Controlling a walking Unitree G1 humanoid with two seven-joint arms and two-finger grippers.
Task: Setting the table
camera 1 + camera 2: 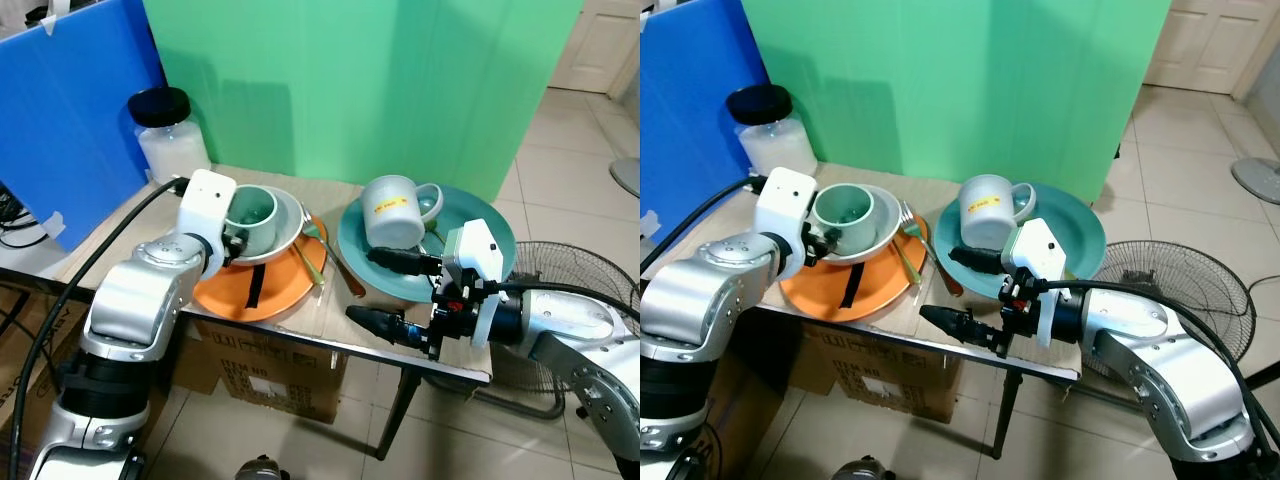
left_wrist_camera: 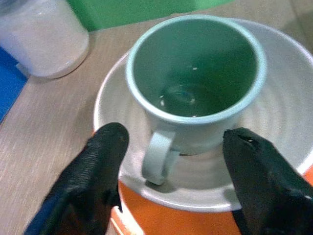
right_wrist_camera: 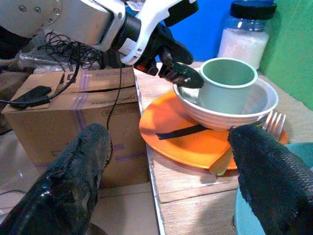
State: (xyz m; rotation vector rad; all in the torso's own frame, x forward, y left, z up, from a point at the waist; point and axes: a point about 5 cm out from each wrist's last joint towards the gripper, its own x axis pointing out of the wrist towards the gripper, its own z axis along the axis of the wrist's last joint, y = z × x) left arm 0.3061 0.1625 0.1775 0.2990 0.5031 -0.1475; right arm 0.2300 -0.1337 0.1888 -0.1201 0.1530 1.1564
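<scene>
A green mug (image 2: 195, 83) stands in a white bowl (image 1: 290, 225) on an orange plate (image 1: 225, 295) at the table's left. My left gripper (image 2: 177, 139) is open at the bowl's near rim, one finger on each side of the mug's handle. A white mug (image 1: 395, 210) lies tilted on a teal plate (image 1: 480, 225) at the right. A fork (image 1: 908, 235) rests between the two plates. My right gripper (image 1: 361, 284) is open at the table's front edge, beside the teal plate, holding nothing.
A jar of white grains (image 1: 170, 135) stands at the back left corner. A cardboard box (image 1: 270, 370) sits under the table. A floor fan (image 1: 565, 270) stands on the tiles behind my right arm. Blue board (image 1: 70, 100) and green screen (image 1: 350, 90) wall the back.
</scene>
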